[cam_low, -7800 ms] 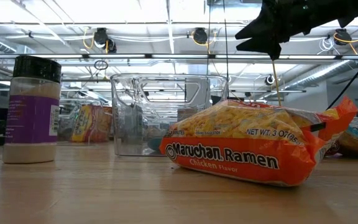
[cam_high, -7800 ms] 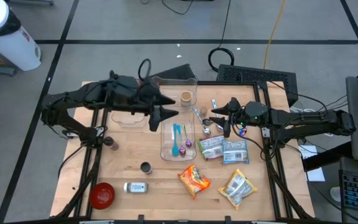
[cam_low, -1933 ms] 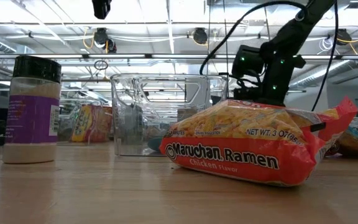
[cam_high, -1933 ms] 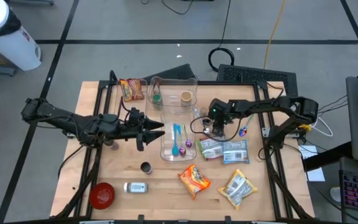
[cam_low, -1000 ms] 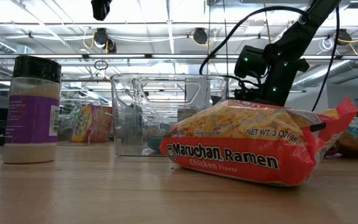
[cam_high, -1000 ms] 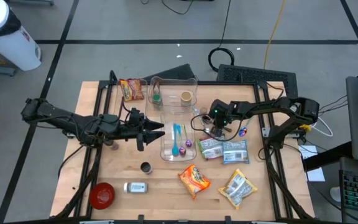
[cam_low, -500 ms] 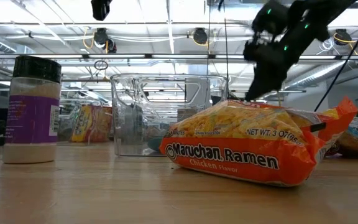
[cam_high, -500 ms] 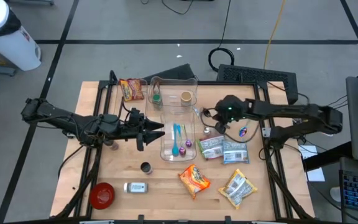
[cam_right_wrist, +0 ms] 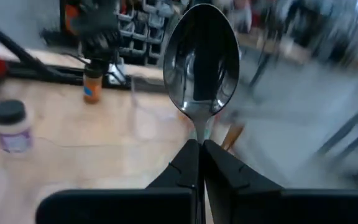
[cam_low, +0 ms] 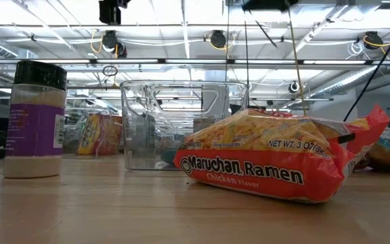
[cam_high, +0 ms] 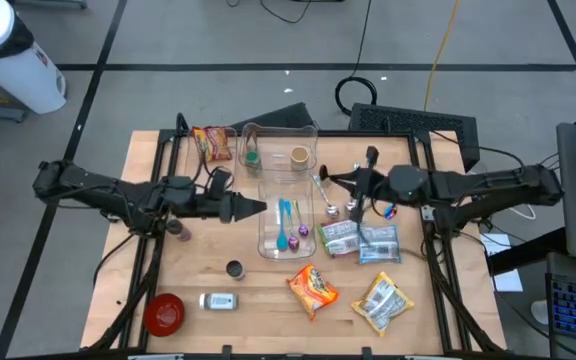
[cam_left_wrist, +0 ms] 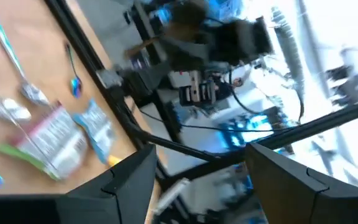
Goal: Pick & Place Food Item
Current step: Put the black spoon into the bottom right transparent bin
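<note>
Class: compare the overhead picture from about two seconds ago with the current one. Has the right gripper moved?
Yes. The right gripper, shut on a spoon, has lifted.

You can't see the spoon's (cam_right_wrist: pixel 201 59) handle below the gripper (cam_right_wrist: pixel 199 163); the room behind it at twelve o'clock is blurred.
</note>
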Motion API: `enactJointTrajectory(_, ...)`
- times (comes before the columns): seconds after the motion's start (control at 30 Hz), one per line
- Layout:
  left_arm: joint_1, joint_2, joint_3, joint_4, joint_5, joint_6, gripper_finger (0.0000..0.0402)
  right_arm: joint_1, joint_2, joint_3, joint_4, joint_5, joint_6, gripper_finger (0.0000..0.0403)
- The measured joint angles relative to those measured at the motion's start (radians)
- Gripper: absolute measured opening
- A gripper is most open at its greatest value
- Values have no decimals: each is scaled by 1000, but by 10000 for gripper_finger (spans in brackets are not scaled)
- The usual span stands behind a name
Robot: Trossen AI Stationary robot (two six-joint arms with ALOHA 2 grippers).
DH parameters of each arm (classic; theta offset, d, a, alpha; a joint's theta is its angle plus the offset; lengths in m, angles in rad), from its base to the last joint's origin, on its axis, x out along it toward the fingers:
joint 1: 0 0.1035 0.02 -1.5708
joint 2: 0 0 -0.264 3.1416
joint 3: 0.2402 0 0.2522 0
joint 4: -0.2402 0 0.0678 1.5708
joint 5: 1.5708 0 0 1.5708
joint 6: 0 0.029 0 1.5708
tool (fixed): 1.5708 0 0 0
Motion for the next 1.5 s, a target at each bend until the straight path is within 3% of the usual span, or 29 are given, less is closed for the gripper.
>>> enactJointTrajectory(0.13,79,37,0,58,153,-123,255,87,110,135,4,111,-340,0)
enactJointTrajectory(0.33,191,132,0,297,380,-263,255,182,304,308,25,264,-906,0)
enactJointTrajectory(0.5,276,195,1,404,530,-375,255,225,393,323,228,275,-1205,0)
enactJointTrajectory(0.7,338,254,1,403,584,-411,255,253,414,325,248,202,-1182,0)
enactJointTrajectory(0.87,352,323,1,559,601,-453,255,262,412,325,260,132,-1134,0)
enactJointTrajectory(0.97,351,376,33,634,619,-475,255,262,414,325,258,130,-1119,0)
enactJointTrajectory(1.27,334,507,213,616,723,-458,255,261,413,325,268,134,-1121,0)
enactJointTrajectory(1.5,336,548,294,586,747,-442,250,261,412,325,270,147,-1091,0)
